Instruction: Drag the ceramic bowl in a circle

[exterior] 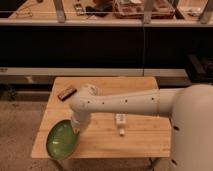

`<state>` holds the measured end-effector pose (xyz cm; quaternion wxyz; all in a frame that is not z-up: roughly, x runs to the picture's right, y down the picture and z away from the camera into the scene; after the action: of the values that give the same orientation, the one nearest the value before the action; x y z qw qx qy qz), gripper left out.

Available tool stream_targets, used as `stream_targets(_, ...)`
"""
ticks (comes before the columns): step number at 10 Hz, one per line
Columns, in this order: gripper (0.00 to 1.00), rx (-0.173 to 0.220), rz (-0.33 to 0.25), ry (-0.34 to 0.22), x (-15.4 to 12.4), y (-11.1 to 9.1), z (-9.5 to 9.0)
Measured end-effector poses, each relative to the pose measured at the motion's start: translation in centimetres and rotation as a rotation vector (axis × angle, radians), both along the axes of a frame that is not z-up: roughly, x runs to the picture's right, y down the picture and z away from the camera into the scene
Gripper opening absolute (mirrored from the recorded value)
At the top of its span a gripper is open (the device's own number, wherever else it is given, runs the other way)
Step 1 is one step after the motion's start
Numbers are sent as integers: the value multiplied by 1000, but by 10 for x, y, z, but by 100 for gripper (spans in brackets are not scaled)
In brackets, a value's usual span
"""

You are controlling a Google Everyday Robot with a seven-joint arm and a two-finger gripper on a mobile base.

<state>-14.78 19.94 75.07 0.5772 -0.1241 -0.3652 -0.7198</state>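
The ceramic bowl [62,141] is green and glossy. It is held at the front left corner of the wooden table [142,137], and its lower edge reaches the table's front edge. My white arm stretches in from the right across the table. My gripper [76,130] holds the bowl's right rim, mostly hidden under the wrist. The small whitish cup is hidden behind the arm.
A brown bar-shaped item [66,93] lies at the table's back left. A small white object [120,119] lies near the table's middle, with a tiny piece [122,132] just in front of it. A dark counter with shelves [105,45] stands behind the table.
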Motion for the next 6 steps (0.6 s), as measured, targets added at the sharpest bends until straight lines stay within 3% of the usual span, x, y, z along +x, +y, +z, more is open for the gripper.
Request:
stream_targets(3, 0, -39, 73, 8, -7, -22, 22)
stream_targets(6, 0, -81, 205, 110, 38, -32, 55)
